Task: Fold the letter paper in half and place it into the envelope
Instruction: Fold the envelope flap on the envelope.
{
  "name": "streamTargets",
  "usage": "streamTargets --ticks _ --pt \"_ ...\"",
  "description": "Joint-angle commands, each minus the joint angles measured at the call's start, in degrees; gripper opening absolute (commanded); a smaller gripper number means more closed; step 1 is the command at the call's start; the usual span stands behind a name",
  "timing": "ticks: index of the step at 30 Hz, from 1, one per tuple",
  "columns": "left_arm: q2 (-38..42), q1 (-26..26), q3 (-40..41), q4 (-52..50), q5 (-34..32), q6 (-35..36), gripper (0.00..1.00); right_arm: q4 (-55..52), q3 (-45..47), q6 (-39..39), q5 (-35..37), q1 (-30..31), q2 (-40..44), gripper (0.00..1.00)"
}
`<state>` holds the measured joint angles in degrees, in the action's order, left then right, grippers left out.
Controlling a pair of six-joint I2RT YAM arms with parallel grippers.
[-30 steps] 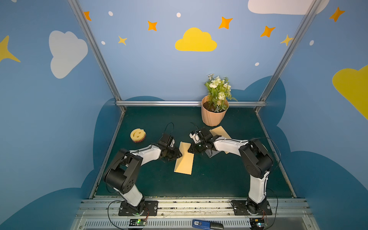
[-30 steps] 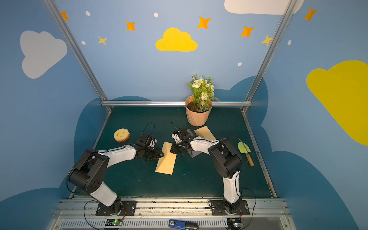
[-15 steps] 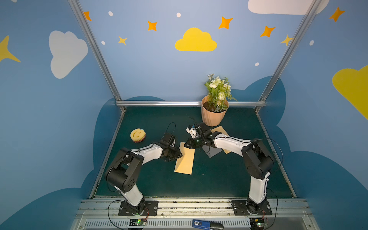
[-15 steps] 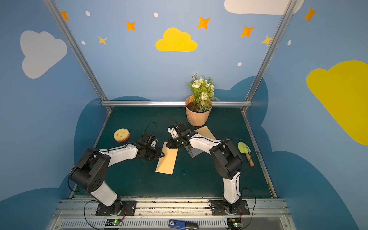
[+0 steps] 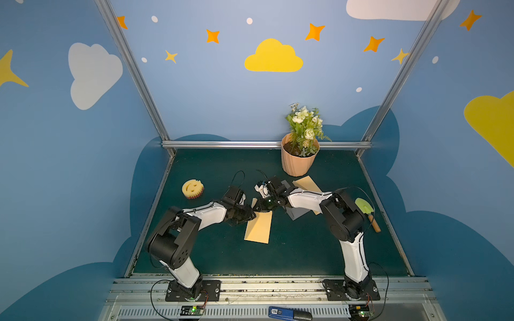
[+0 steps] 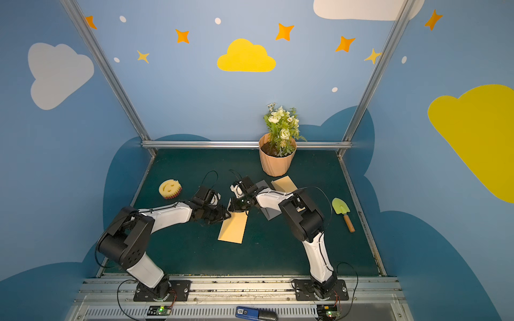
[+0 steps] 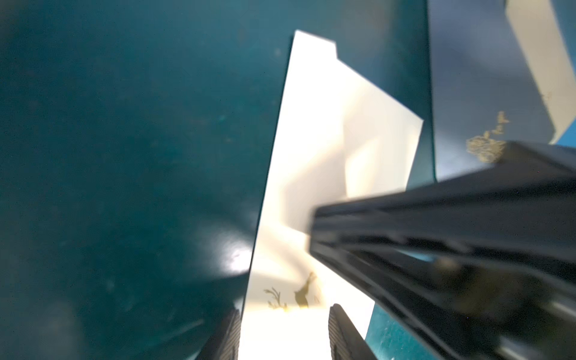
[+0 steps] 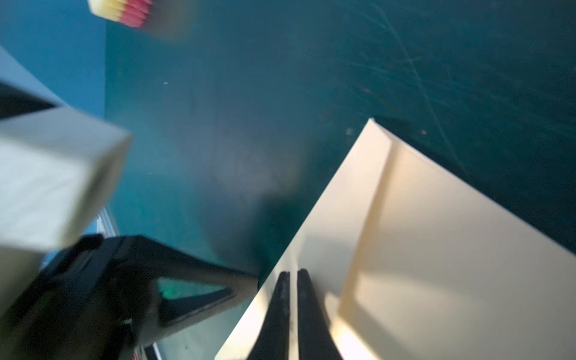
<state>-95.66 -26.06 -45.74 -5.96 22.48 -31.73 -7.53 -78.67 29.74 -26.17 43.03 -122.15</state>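
Blue cloud-painted booth, dark green bench [image 5: 306, 250]. Tan letter paper, folded over, at centre, long axis front-to-back, far end at right arm's tip. Left fingers [image 7: 232, 335] apart, over the paper's left side about midway along. Right fingers [image 8: 282, 311] pressed together on it; pinch unclear.

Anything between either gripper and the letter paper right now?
Nothing visible. Both grippers are at the letter paper: the right gripper is shut on its edge, and the left gripper has its jaws apart over it.
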Motion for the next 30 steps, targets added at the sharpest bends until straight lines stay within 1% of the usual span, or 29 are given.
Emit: streamTargets --ticks 1,6,10,14,16,19,21,23,28,30 --pt "-3.1 -1.4 4.9 -3.1 -1.4 1.0 0.49 -0.7 -0.9 0.8 1.7 0.0 -2.3 0.08" --pt "5.0 -1.4 7.5 -0.9 -2.1 1.7 0.52 0.6 0.3 1.5 2.4 -0.2 -3.2 0.08" --pt "10.2 -1.6 10.6 2.5 -0.9 2.1 0.54 0.7 0.2 1.5 2.8 -0.7 -3.9 0.08" --pt "13.7 -1.6 15.0 7.3 -0.5 0.9 0.55 0.0 -1.6 1.0 3.2 -1.5 -5.4 0.07" --pt "16.4 -1.5 17.5 10.6 -1.5 -0.4 0.58 -0.8 -2.9 0.4 3.4 -2.0 -6.5 0.07" --pt "22.4 -1.0 19.7 11.3 -5.0 -0.7 0.64 -2.1 -5.1 -0.7 3.4 -2.7 -7.9 0.07" --pt "27.1 -0.9 19.9 9.2 -9.1 -0.4 0.69 -3.1 -6.6 -1.5 3.7 -2.9 -8.7 0.07" --pt "32.7 -0.6 20.0 6.3 -15.0 -0.5 0.74 -4.2 -8.2 -2.3 4.0 -3.2 -9.5 0.07" --pt "44.2 1.5 20.5 1.3 -21.7 2.1 0.83 -7.0 -13.9 -4.2 4.6 -4.5 -12.0 0.07" --pt "47.9 2.8 21.6 1.1 -23.9 2.7 0.86 -8.4 -16.6 -5.3 4.7 -4.9 -13.1 0.08"
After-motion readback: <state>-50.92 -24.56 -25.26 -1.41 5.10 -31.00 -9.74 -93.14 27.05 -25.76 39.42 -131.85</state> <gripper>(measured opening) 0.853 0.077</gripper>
